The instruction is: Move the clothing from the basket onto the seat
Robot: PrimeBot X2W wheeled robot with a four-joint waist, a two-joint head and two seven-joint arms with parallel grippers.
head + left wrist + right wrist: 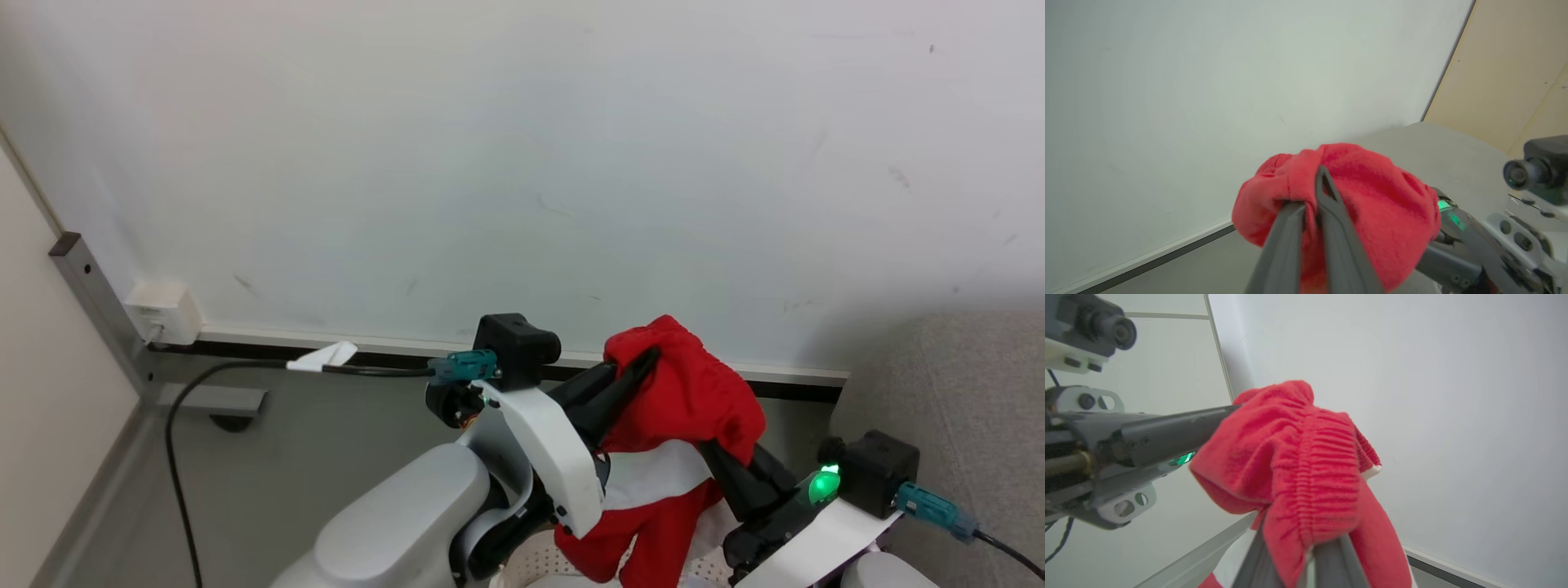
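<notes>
The background is a pale wall (pixel 522 163) that meets a grey floor (pixel 310 441) at a dark skirting line. The seat (pixel 963 384) stands at the right edge of the head view. Its rounded grey corner is near the wall, and its surface in view is bare.

The basket (pixel 535 565) shows as a strip of perforated wall at the bottom of the head view, directly below the arms. Its contents are hidden.

The clothing (pixel 686 392) is one red garment with a white band. It is held in the air above the basket, and its lower end hangs down toward the rim. It does not touch the seat.

- Left pincer (pixel 1310 192): fingers pressed together on a fold of the clothing, at its upper left part.
- Right pincer (pixel 1300 551): fingers pinching the ribbed red edge, with the tips buried in the cloth.

Progress: the lift from the basket appears done for this garment. The transfer to the seat and the release are not yet done. Whether more clothing lies in the basket cannot be told.

Clearance: the seat lies to the robot's right, just beyond the right arm. The path in that direction looks open above the basket rim. The hanging lower end could catch on the rim if it is carried low. The wall is close ahead, so forward room is limited. A cable (pixel 175 457) hangs from the left wrist camera at the left, well apart from the path.
</notes>
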